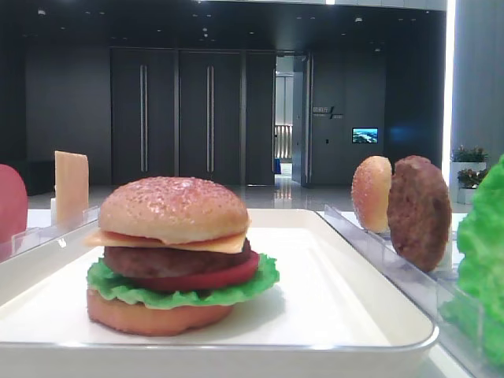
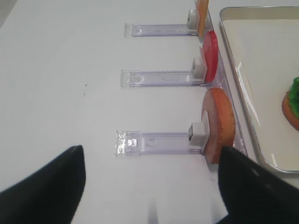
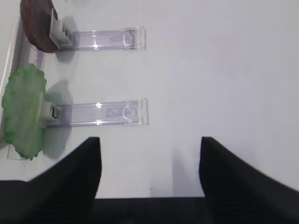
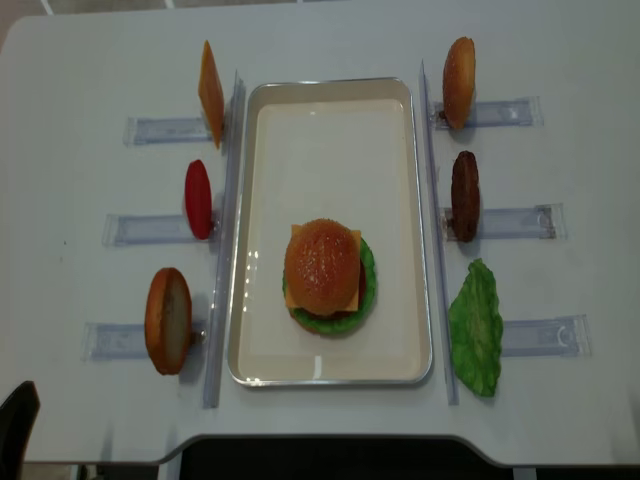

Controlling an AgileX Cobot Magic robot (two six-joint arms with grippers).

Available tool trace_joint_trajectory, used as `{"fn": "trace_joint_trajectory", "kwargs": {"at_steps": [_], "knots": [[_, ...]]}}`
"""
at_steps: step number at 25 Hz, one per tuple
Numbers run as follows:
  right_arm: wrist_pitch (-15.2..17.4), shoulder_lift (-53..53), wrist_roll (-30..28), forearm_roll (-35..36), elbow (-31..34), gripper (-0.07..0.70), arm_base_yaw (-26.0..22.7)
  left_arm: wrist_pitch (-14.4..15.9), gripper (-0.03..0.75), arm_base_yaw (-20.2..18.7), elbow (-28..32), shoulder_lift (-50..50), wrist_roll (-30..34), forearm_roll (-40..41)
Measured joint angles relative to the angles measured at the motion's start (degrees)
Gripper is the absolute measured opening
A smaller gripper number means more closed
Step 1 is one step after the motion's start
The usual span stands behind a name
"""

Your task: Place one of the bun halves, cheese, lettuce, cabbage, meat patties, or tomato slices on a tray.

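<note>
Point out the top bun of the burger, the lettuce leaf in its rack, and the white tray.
top bun (image 4: pixel 322 263), overhead exterior view, centre of the seeded dome.
lettuce leaf (image 4: pixel 476 330), overhead exterior view, middle of the leaf.
white tray (image 4: pixel 330 84), overhead exterior view, far rim.

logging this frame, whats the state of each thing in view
top bun: capping the finished stack on the tray
tray: flat, holding one burger
meat patty: on edge in its rack
lettuce: leaning at its rack
tomato slice: on edge, racked
right gripper: open, empty
left gripper: open, empty
</note>
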Motion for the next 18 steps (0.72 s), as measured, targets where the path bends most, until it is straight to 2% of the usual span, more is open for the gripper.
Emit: {"fn": "trace_joint_trajectory", "kwargs": {"at_steps": [5, 11, 15, 18], "knots": [[-0.3, -9.4, -0.1, 0.0, 2.4, 0.433, 0.0, 0.0, 0.692, 0.0, 0.0, 0.0, 0.0, 0.0], [-2.9, -19.2, -0.4, 0.0, 6.8, 0.433, 0.0, 0.0, 0.692, 0.0, 0.0, 0.0, 0.0, 0.0], [-4.4, -20.0, -1.6, 0.5, 7.7, 0.433, 0.0, 0.0, 0.692, 0.0, 0.0, 0.0, 0.0, 0.0], [-4.7, -20.2, -4.8, 3.1, 7.8, 0.433, 0.0, 0.0, 0.692, 0.0, 0.0, 0.0, 0.0, 0.0]]}}
